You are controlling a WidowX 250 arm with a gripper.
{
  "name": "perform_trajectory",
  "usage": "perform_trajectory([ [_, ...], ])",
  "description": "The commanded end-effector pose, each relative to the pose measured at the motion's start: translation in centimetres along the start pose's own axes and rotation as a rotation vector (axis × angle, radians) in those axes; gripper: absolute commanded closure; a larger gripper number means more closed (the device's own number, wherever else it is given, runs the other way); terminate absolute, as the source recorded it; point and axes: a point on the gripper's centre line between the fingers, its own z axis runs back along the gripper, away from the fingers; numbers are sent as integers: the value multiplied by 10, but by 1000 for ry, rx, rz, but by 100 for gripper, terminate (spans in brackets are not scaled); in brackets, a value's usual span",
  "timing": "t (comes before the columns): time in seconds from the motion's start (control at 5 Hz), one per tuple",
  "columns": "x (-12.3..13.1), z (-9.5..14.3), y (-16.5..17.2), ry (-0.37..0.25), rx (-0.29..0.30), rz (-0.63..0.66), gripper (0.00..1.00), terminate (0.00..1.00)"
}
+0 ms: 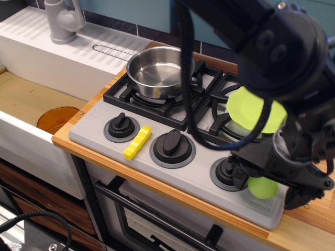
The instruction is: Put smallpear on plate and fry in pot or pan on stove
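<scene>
The step in hand looks like the pick-up of the pear point(261, 187), which lies at the near right corner of the stove point(172, 175), just right of the rightmost knob point(229, 173). The gripper point(264, 180) is low over it, its black body covering the pear's upper half, so only the lower part shows green. Whether the fingers are spread, closed or already pinching the pear I cannot tell; they are hidden behind the gripper's own bulk.

To do this well, the fingers should straddle the pear's widest part, not the tapered tip, since the smooth round plastic will likely squirt out of an off-centre squeeze. The knob is touching or nearly touching the gripper on the left, so one finger needs to slip between knob and pear without pushing either. The pear is also near the stove's edge, so a nudge could roll it onto the worktop point(314, 209).

The plate point(246, 112) lies just beyond, on the right burner, partly hidden by the arm: a short lift and carry away from the camera.

The fry point(137, 142) lies between the two left knobs, and the pot point(159, 70) stands empty on the far left burner.
</scene>
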Motion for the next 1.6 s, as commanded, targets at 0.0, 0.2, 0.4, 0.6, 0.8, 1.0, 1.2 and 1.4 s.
perform_trajectory([
  [0.0,7,-2,0,-4,-11,-4,100,0],
  [0.2,10,10,1,20,-2,-9,100,0],
  [0.4,17,30,4,52,11,-14,100,0],
  [0.6,30,53,11,88,19,-32,100,0],
  [0.8,57,69,25,129,11,-63,100,0],
  [1.0,89,67,47,138,2,-99,100,0],
  [1.2,113,51,63,131,-30,-138,100,0],
  [1.4,124,28,66,108,-57,-138,100,0],
])
